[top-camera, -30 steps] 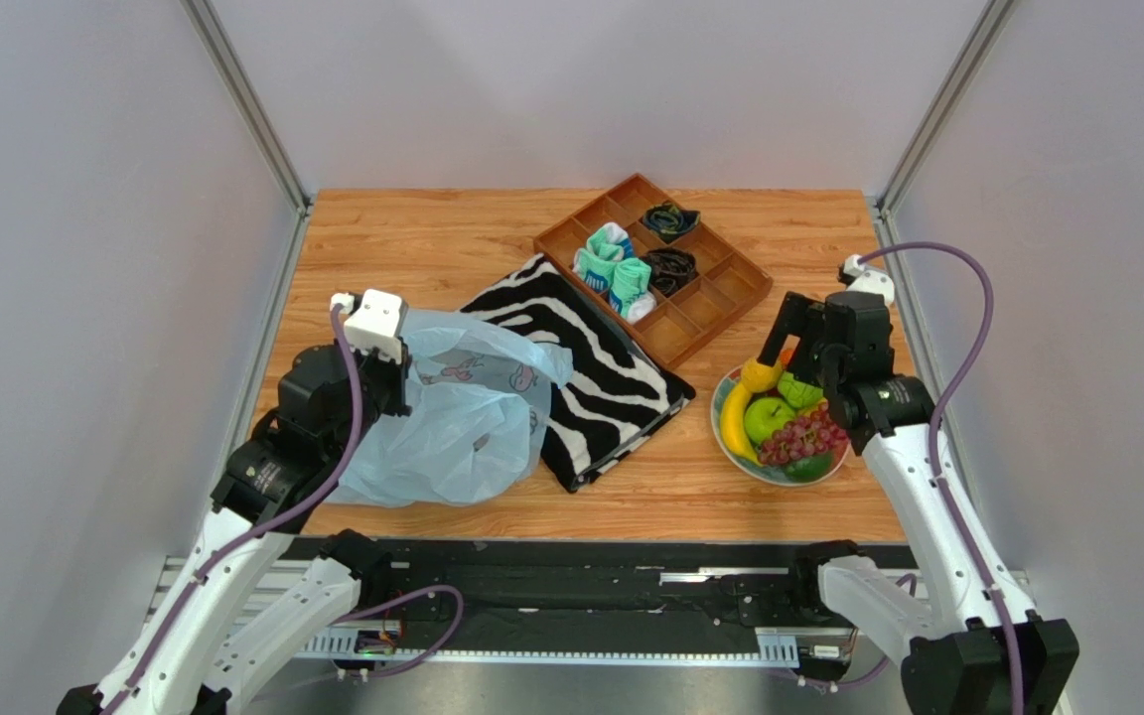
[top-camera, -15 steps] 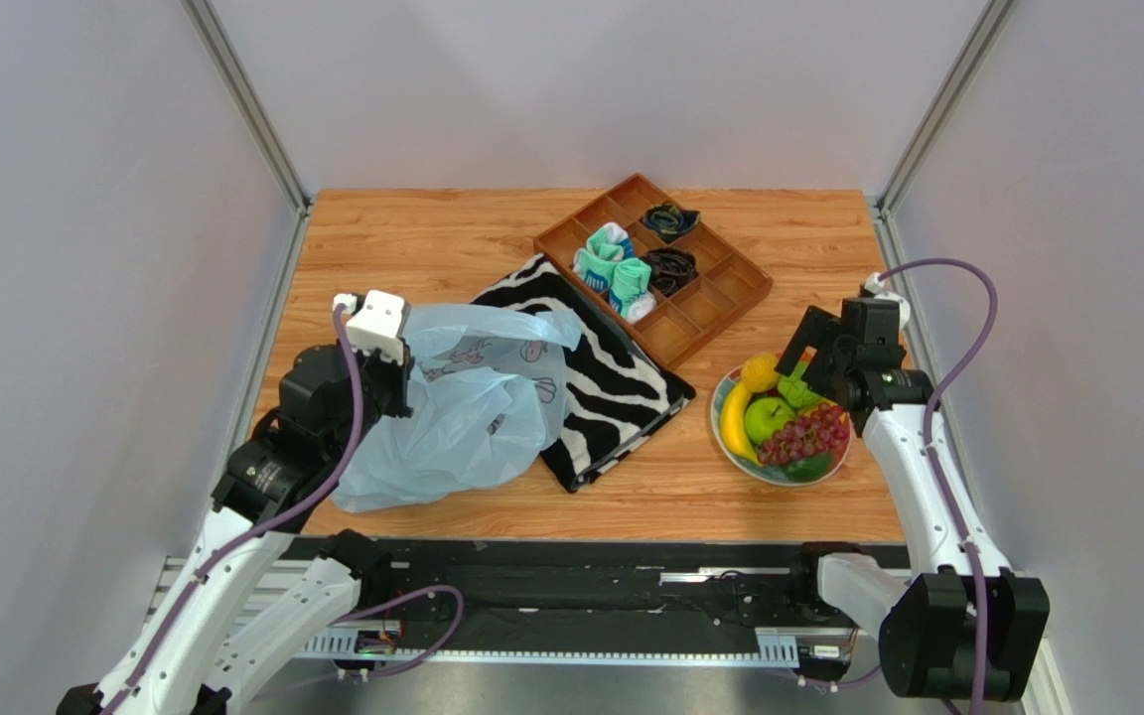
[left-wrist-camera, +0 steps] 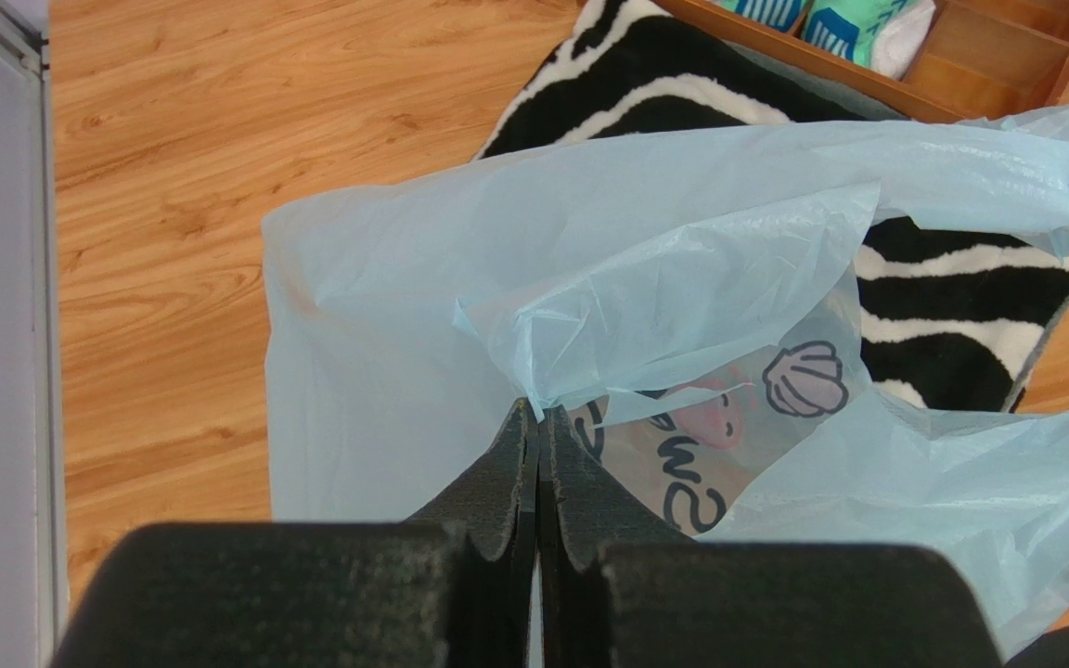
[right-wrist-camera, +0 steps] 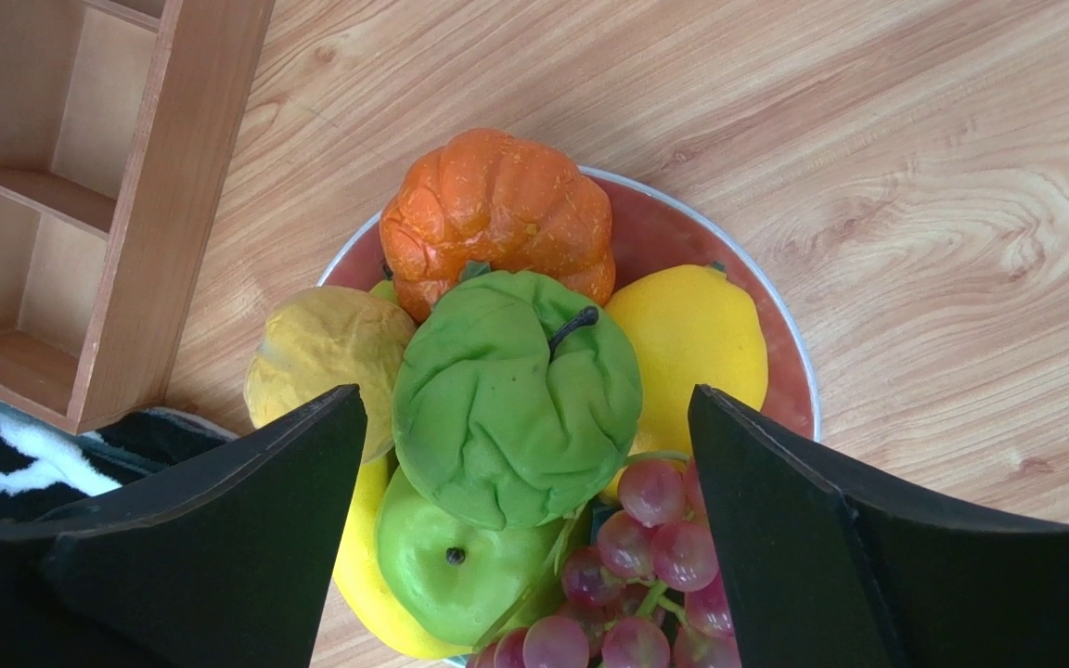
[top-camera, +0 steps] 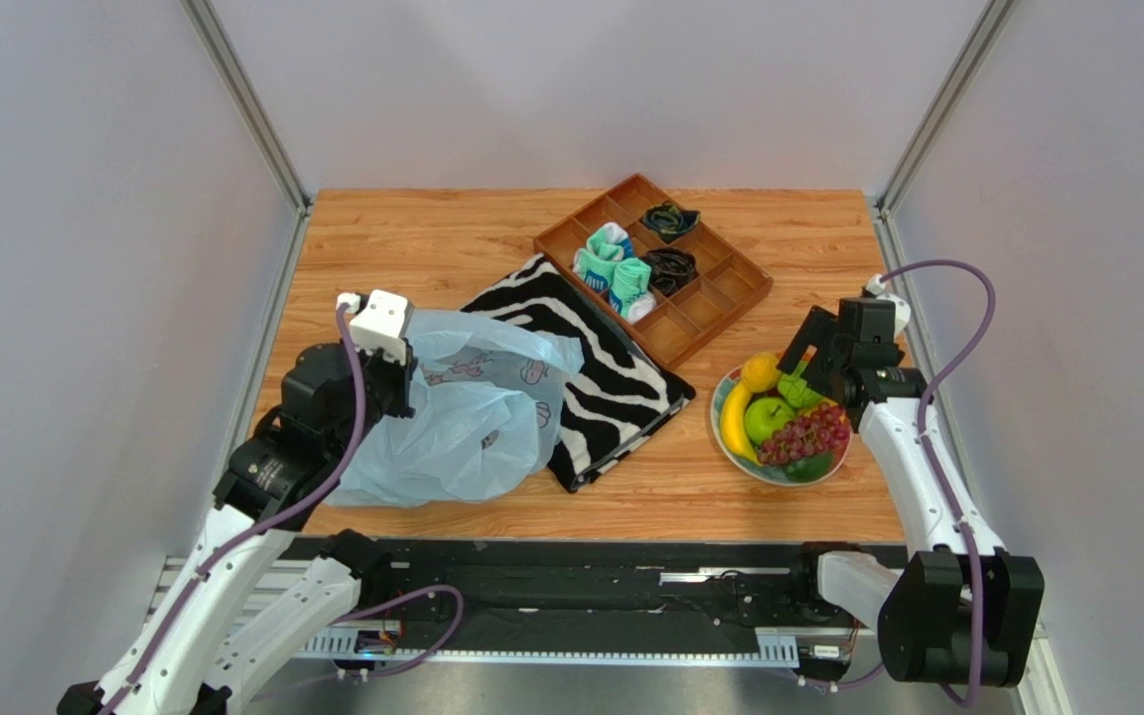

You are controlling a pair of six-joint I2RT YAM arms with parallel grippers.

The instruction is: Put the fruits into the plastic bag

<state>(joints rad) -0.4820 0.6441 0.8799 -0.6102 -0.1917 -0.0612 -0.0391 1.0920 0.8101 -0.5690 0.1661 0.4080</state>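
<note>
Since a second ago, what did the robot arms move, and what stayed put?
The right tool, open, shifted a little to the right above the bowl of fruits, grabbing nothing. The plastic bag spread its top edge farther over the zebra cloth. The left tool stayed shut on the bag. The fruits, cloth and wooden tray did not move.

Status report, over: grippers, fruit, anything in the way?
Left gripper shut on plastic bag. Right gripper jaws open above fruits on plate, nothing held. Zebra cloth lies between bag and plate.
</note>
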